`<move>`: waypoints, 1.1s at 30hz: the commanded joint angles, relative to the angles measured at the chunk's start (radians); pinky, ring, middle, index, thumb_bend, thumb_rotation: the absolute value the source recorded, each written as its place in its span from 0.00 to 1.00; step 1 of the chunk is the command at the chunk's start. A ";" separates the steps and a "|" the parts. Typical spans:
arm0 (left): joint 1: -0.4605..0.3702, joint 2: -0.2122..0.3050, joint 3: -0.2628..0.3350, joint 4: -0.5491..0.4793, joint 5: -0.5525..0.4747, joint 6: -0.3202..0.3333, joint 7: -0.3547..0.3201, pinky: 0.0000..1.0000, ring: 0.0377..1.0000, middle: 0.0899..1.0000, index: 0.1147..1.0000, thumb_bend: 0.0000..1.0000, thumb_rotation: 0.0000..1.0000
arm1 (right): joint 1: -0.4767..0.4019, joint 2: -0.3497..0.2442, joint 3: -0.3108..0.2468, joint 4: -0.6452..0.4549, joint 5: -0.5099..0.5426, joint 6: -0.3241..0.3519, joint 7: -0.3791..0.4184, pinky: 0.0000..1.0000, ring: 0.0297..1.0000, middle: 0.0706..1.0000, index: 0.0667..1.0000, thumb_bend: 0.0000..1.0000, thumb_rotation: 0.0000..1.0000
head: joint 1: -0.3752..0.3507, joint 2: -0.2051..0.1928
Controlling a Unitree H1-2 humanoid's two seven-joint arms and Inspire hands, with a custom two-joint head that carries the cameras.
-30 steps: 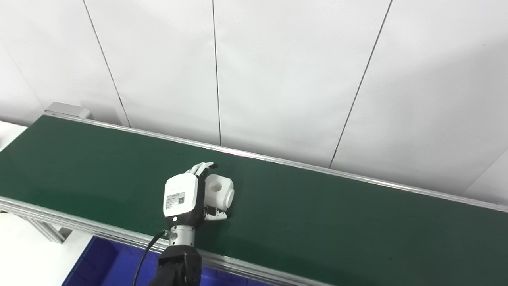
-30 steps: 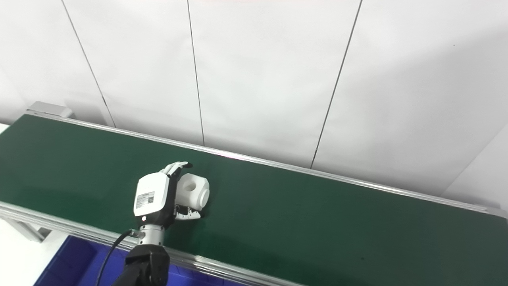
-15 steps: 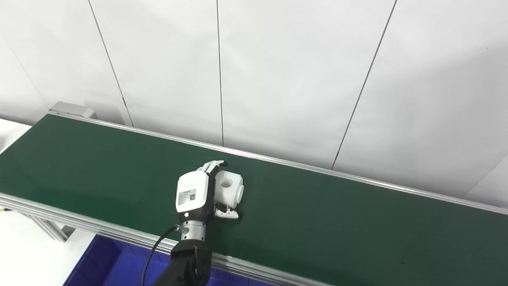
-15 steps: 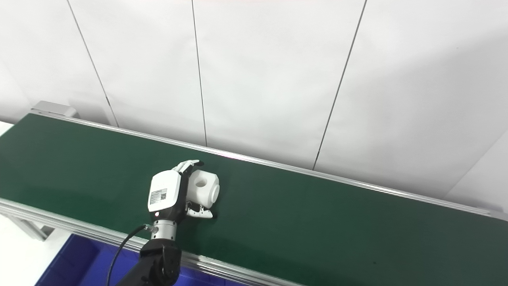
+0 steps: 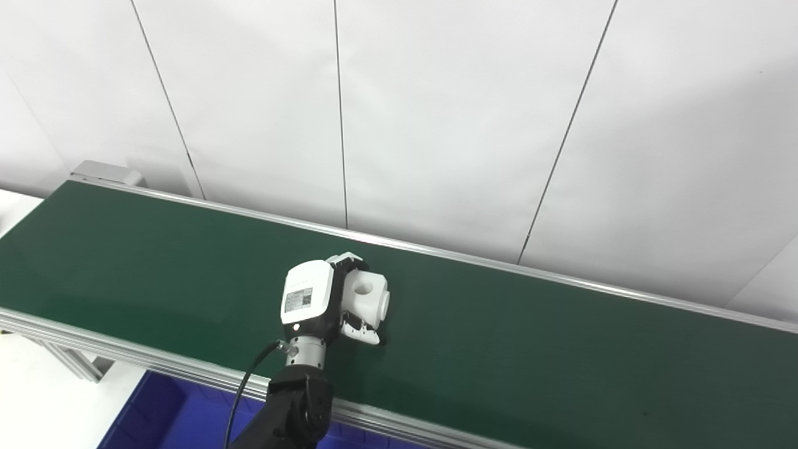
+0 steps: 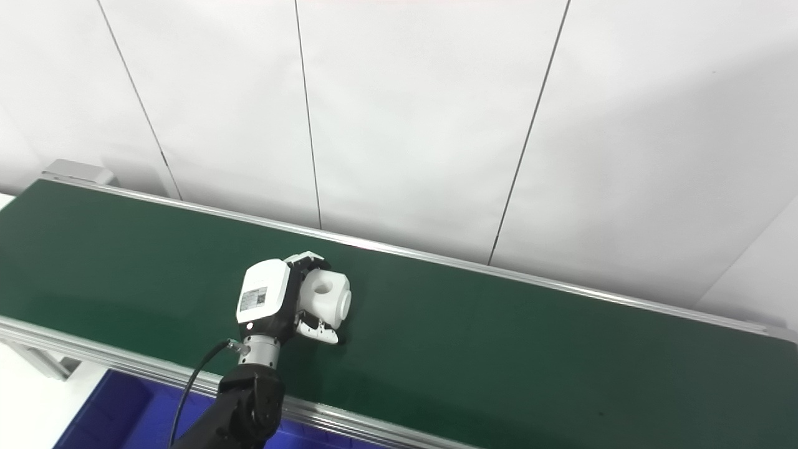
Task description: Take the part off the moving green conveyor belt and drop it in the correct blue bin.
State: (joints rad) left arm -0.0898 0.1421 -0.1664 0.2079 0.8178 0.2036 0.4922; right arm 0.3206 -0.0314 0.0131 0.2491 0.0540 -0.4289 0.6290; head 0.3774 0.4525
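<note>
Left hand (image 5: 307, 301) wraps its fingers around the white part (image 5: 368, 299) on the belt (image 5: 561, 355), grasp underway; next, lift and carry to the bin (image 5: 168, 418).

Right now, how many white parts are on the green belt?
1. The white part sits near the middle of the green belt, with the left robot hand wrapped around it. No others show.

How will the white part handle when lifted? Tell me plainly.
The part looks like rigid, smooth plastic, so it may slip. Its round end could let it roll on the belt if released. The left hand wraps it, so it seems light.
</note>
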 commanded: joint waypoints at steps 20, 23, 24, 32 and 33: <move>0.067 0.055 0.023 -0.443 0.076 0.084 -0.197 0.32 0.34 0.44 0.51 0.49 0.00 | 0.004 0.008 -0.023 -0.038 0.029 -0.041 0.060 0.97 0.93 0.91 0.87 0.91 0.90 | 0.037 0.047; 0.100 0.063 0.029 -0.554 0.100 0.082 -0.250 0.31 0.34 0.43 0.51 0.49 0.00 | 0.009 0.019 -0.041 -0.050 0.043 -0.041 0.080 0.97 0.93 0.91 0.86 0.91 0.90 | 0.060 0.088; 0.115 0.067 0.031 -0.593 0.108 0.079 -0.271 0.30 0.34 0.44 0.51 0.49 0.00 | 0.010 0.024 -0.049 -0.055 0.050 -0.041 0.093 0.96 0.93 0.91 0.87 0.89 0.90 | 0.069 0.105; 0.224 0.093 0.039 -0.797 0.161 0.056 -0.434 0.28 0.33 0.43 0.51 0.49 0.00 | 0.041 0.032 -0.069 -0.154 0.065 -0.041 0.112 1.00 0.95 0.92 0.89 0.94 0.90 | 0.136 0.242; 0.242 0.094 0.041 -0.819 0.165 0.056 -0.453 0.27 0.33 0.43 0.51 0.49 0.00 | 0.044 0.034 -0.072 -0.165 0.069 -0.041 0.115 1.00 0.95 0.93 0.89 0.92 0.89 | 0.139 0.246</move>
State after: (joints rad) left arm 0.1486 0.2277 -0.1353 -0.5617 0.9566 0.2836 0.0528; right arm 0.3552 -0.0072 -0.0525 0.1199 0.0941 -0.4289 0.7260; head 0.5169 0.6979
